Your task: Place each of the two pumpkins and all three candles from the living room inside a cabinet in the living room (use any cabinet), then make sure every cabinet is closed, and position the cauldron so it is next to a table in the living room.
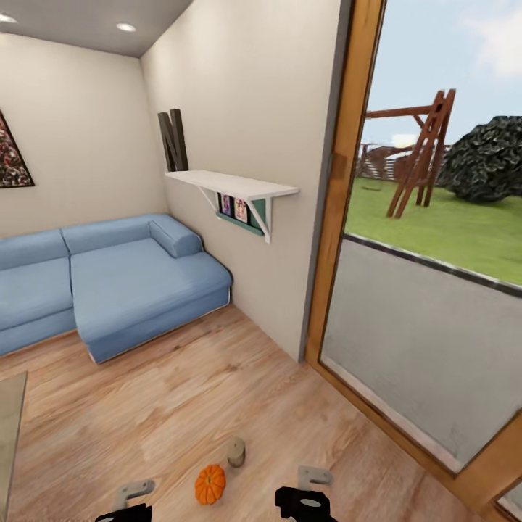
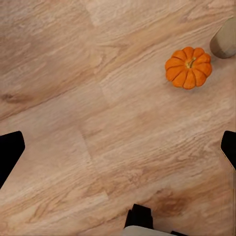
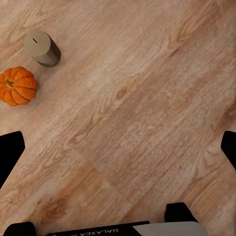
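A small orange pumpkin (image 1: 210, 483) sits on the wooden floor (image 1: 217, 391) between the left gripper (image 1: 130, 500) and the right gripper (image 1: 308, 493), nearer the bottom of the head view. Just beyond it stands one pale candle (image 1: 236, 452), upright, close to the pumpkin but apart from it. Both grippers hang above the floor with their fingers spread apart and nothing between them. Farther off, a blue sofa (image 1: 109, 279) fills the left corner, a white wall shelf (image 1: 232, 185) juts from the right wall, and a wood-framed glass door (image 1: 348, 181) on the right looks onto grass.
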